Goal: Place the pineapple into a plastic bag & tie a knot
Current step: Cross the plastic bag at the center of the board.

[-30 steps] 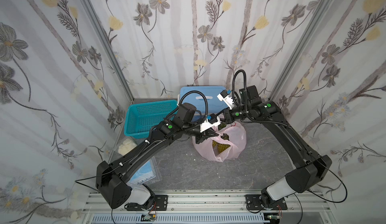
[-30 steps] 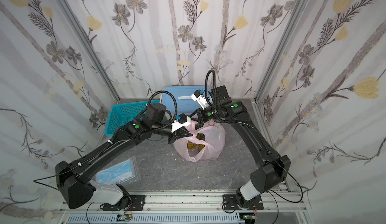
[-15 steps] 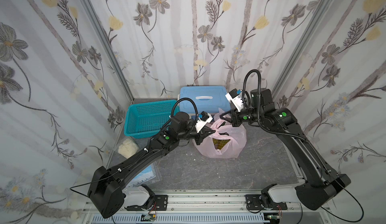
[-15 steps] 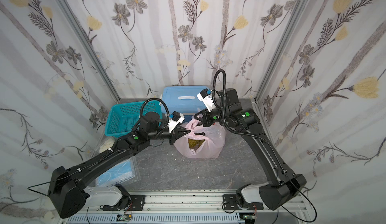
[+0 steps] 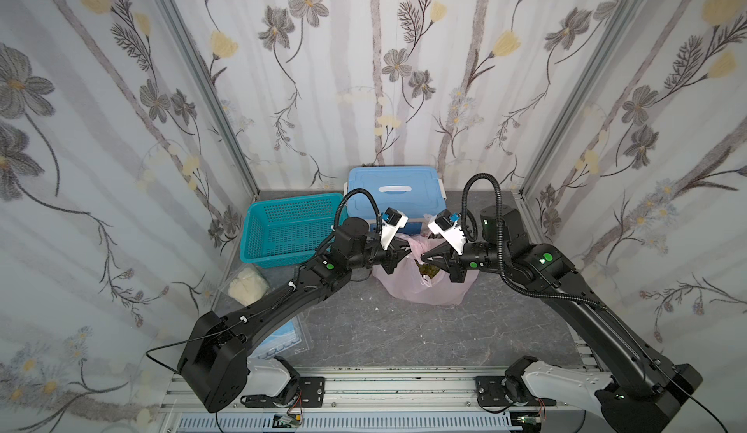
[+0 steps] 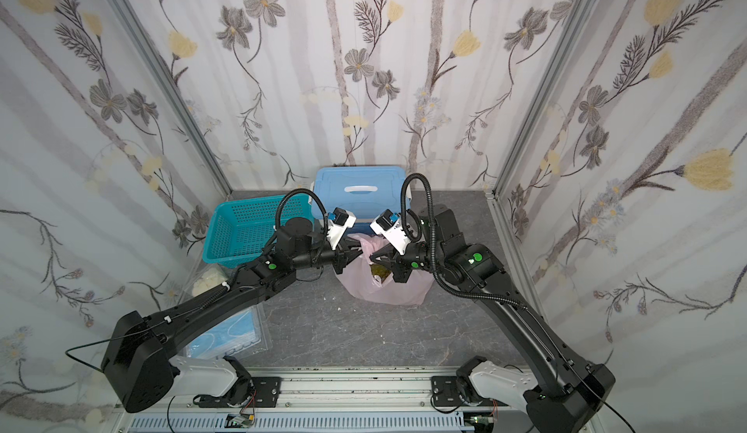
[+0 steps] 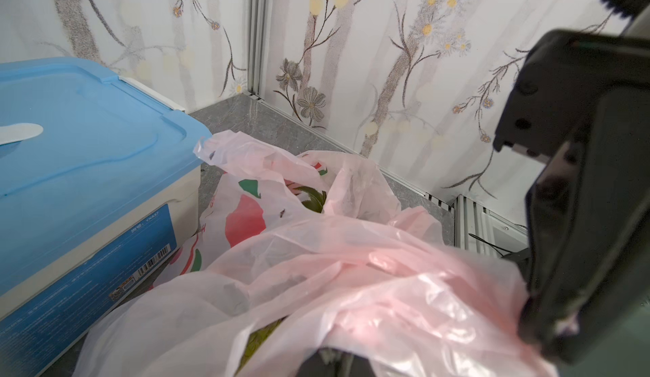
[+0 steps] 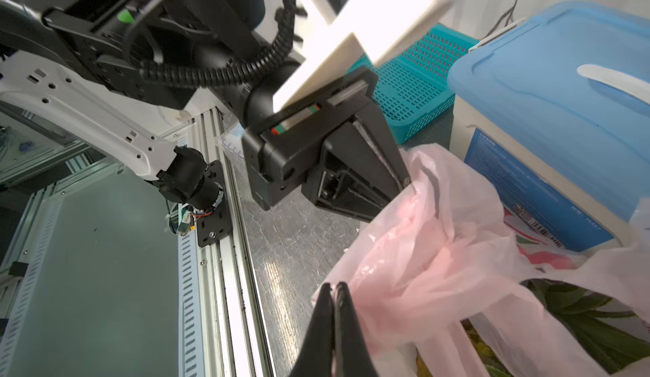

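Right wrist view: left tool (image 8: 406,182), jaws pressed together on a pink handle of the plastic bag (image 8: 439,252). The right tool (image 8: 332,289) is likewise pinched shut on pink film at the bag's other side, which bunches out beside its tips.

Change: a second ago both tools met close over the bag's mouth. They have since stayed close together, the left tool to the left and the right tool to the right, with gathered pink film between them. Judged: the handles are being worked together to form or tighten the knot. No finished knot can be made out.

Pineapple (image 8: 580,308): inside the bag, green leaves showing through the open mouth. Placement appears done.

Bag position: on the grey surface (image 5: 404,330), towards the far side, just beside the blue lidded box (image 5: 394,192) behind it.

Surroundings: teal basket (image 5: 287,229) at far left. Small bag of white lumps (image 5: 247,283) and clear packet with blue contents (image 6: 226,336) at left by the left arm, well apart from the bag.

Obstructions: the box close behind limits pulling room on the far side. Nothing else crowds the tools.
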{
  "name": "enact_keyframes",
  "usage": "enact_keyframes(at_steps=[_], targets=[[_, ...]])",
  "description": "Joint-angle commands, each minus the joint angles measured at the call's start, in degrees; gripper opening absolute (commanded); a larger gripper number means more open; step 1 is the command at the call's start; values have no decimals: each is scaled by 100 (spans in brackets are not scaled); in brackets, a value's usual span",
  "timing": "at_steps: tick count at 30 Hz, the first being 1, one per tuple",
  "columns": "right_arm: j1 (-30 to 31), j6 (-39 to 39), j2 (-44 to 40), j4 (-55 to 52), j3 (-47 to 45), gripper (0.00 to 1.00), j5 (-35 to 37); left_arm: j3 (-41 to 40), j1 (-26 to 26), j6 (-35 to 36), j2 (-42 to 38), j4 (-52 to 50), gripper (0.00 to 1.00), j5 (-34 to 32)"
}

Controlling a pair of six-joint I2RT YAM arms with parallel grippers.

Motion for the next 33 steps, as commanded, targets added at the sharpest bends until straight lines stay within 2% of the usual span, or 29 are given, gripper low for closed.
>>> enact_keyframes(at_steps=[1, 3, 5, 9, 13, 15, 16, 22, 30, 33], targets=[[-8, 71, 90, 526, -19, 0, 558, 19, 3, 77, -120, 6, 0, 510], [-79, 239, 168, 563, 28, 0, 767, 73, 4, 313, -209, -392, 0, 1105], [-197, 378, 195, 637, 57, 0, 675, 140, -5, 592, -314, -897, 0, 1538], [-357, 583, 204, 691, 218, 0, 357, 174, -5, 1181, -496, -1793, 0, 1662], [-390, 555, 217, 487, 421, 0, 28, 89, 3, 1183, -684, -1585, 0, 1088], [-388, 550, 152, 161, 489, 0, -140, -38, 4, 697, -770, -942, 0, 445], [-385, 522, 92, 11, 465, 0, -153, -88, 3, 581, -815, -693, 0, 340], [-331, 506, -324, -153, 198, 0, -249, -186, 3, 180, -869, -159, 0, 183], [356, 813, 46, 424, 91, 0, -517, 138, 3, 3, -269, -456, 0, -174], [560, 939, 192, 731, -167, 0, -239, 179, 3, -133, -182, -387, 0, -292]])
